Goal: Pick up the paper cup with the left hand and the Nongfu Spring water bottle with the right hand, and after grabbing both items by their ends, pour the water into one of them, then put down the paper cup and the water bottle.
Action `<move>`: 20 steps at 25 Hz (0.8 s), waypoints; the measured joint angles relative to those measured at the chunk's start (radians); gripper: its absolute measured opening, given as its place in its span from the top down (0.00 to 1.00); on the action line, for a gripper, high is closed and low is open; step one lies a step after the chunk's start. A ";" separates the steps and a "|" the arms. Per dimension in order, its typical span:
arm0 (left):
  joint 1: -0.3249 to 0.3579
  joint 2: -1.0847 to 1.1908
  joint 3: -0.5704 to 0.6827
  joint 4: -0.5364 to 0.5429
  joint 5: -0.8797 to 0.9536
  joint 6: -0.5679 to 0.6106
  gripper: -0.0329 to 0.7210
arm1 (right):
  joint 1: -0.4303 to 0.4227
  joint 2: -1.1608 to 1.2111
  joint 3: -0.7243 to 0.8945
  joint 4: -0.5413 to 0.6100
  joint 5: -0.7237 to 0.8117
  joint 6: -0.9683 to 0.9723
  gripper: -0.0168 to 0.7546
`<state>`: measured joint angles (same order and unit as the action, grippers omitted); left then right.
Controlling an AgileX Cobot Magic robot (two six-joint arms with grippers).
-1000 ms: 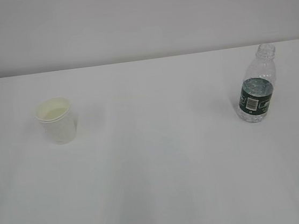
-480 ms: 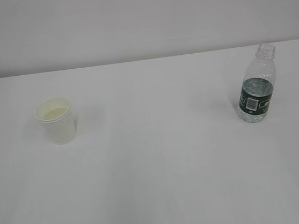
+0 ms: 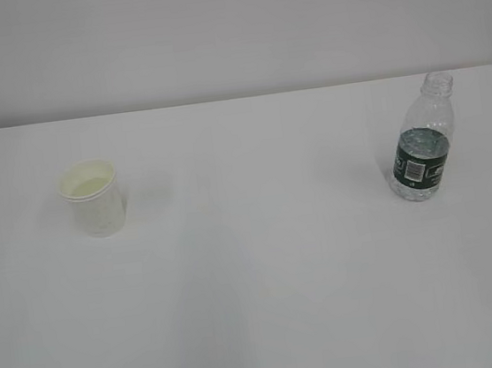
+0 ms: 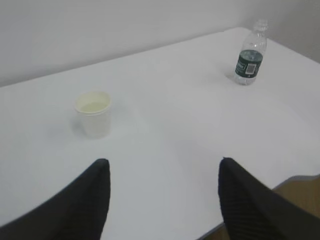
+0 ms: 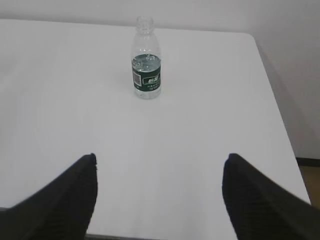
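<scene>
Standing upright on white table (image 3: pixel 266 279): small white tapered paper cup (image 3: pixel 94 198) at left, small clear ribbed plastic water bottle with dark green label (image 3: pixel 421 141) at right, well apart. Bottle capless, water (image 3: pixel 422 139) level near label top. Left gripper (image 4: pixel 162 172) fingers spread, holding nothing, cup ahead. Right gripper (image 5: pixel 160 167) fingers spread, holding nothing, bottle ahead.

On the white table (image 3: pixel 266 279), the paper cup (image 3: pixel 93 199) stands upright at about nine o'clock, well apart from the capless Nongfu Spring water bottle (image 3: pixel 421 141), upright at about three o'clock with water (image 3: pixel 419 139) inside.
</scene>
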<state>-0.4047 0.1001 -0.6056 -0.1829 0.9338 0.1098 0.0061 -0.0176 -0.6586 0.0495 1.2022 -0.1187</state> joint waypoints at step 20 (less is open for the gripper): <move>0.000 -0.095 0.020 0.094 0.164 -0.110 0.34 | 0.000 -0.002 0.024 0.002 0.071 0.000 0.21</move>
<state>-0.4047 0.0049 -0.5855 -0.0889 1.0973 0.0000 0.0061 -0.0191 -0.6346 0.0517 1.2729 -0.1187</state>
